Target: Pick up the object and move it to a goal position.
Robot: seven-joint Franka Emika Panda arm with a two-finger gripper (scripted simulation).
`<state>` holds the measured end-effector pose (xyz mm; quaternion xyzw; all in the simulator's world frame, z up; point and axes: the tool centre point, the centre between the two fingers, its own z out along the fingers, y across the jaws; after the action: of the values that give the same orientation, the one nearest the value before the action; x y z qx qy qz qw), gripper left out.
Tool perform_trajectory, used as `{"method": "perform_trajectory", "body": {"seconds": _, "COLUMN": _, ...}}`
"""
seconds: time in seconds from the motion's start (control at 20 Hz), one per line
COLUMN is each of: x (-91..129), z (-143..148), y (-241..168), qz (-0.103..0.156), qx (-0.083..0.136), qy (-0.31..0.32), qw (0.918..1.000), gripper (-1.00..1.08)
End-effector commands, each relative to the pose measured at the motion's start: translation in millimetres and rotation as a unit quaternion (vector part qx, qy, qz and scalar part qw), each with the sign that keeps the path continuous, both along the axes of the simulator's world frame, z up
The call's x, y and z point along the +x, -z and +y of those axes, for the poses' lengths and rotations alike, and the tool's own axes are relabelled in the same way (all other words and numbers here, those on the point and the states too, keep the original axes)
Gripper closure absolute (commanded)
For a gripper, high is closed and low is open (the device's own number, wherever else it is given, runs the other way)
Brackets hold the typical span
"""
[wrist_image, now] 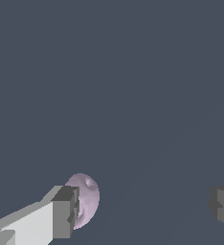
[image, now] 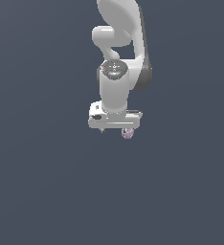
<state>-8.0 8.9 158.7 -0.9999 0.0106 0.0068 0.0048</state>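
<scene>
flat slate-grey ground fills both views, with no edge, marker or goal spot to be seen anywhere on it. a white arm [image: 116, 57] comes down from the top of the exterior view and ends in the gripper [image: 115, 130], whose pale bar sits level across the middle of that view. the gripper's two fingers stand wide apart and hold nothing. in the wrist view one finger [wrist_image: 66, 210] lies right against the lump [wrist_image: 85, 198], while the other finger is well away on the opposite side, with bare ground between them. the lump is small, pale lilac-pink and slightly bumpy; in the exterior view it peeps out just below the bar, toward the exterior view's right end, not under the bar's middle. it seems to rest on the ground, though how far the fingertips are above that ground cannot be told. i judge the grasp is not yet made and the lump is off-centre in the opening. the risk is that closing from here lets the touching finger shove the round lump sideways, so it rolls out or gets pinched only at its edge and slips when lifted. pressing lower could also nudge it away first.
</scene>
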Motion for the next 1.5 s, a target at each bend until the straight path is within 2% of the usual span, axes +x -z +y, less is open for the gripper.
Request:
{"method": "perform_trajectory", "body": {"seconds": 0.0, "x": -1.4, "z": 2.2, "y": 1.9, "qz": 0.0, "qx": 0.0, "qy": 0.007, "qw": 1.0, "gripper": -0.92}}
{"method": "perform_trajectory", "body": {"seconds": 0.4, "x": -10.8, "z": 15.1, "y": 12.8, "qz": 0.0, "qx": -0.001, "qy": 0.055, "qw": 0.9985, "gripper": -0.92}}
{"method": "perform_trajectory", "body": {"seconds": 0.7, "x": -23.1, "z": 29.8, "y": 25.7, "qz": -0.001, "qx": -0.002, "qy": 0.113, "qw": 0.9936, "gripper": -0.92}}
{"method": "perform_trajectory", "body": {"seconds": 1.05, "x": -40.5, "z": 47.4, "y": 41.7, "qz": -0.002, "qx": -0.004, "qy": 0.189, "qw": 0.982, "gripper": -0.92}}
{"method": "perform_trajectory", "body": {"seconds": 1.45, "x": -60.5, "z": 64.1, "y": 57.6, "qz": -0.003, "qx": -0.005, "qy": 0.269, "qw": 0.9632, "gripper": -0.92}}
